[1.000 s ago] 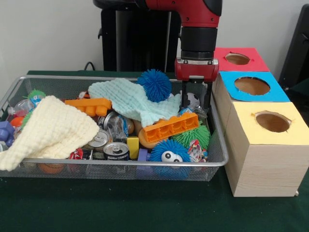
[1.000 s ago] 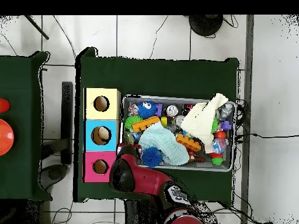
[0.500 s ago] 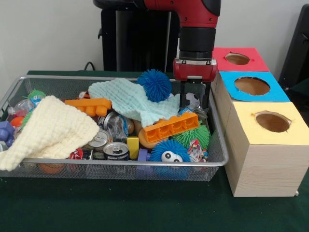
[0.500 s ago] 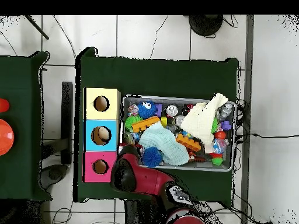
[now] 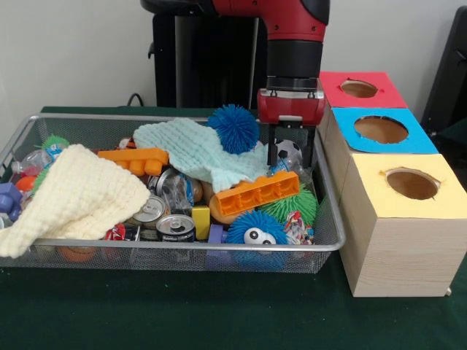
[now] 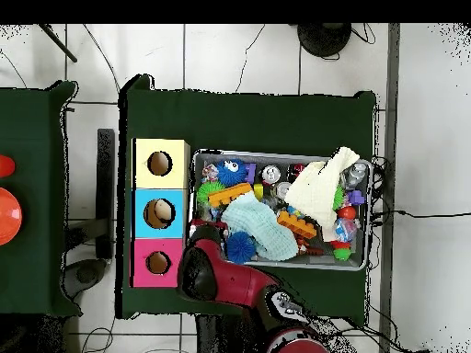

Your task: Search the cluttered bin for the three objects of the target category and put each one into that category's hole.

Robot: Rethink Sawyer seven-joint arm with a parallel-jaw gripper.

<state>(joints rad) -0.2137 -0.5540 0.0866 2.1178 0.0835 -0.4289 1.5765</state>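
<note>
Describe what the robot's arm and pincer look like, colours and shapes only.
The arm is glossy red and rounded at the top, then turns into a black cylindrical wrist section with ribbed rings. Below it sits a blocky red housing with a small grey plate at its front. The pincer is two thin, straight black fingers hanging from that housing. Some white markings on the arm are visible.

You are looking at a robotics lab. The table (image 6: 248, 115) wears a dark green cloth and stands on a floor (image 6: 230, 55) of pale tiles, where loose black cables (image 6: 253, 46) trail. A red and black robot arm (image 5: 292, 44) works over a wire mesh bin (image 5: 182, 251) of mixed toys, beside three wooden boxes (image 5: 394, 248) with red, blue and yellow tops, each cut with a round hole. Plain pale walls (image 5: 73, 51) stand behind.
</note>
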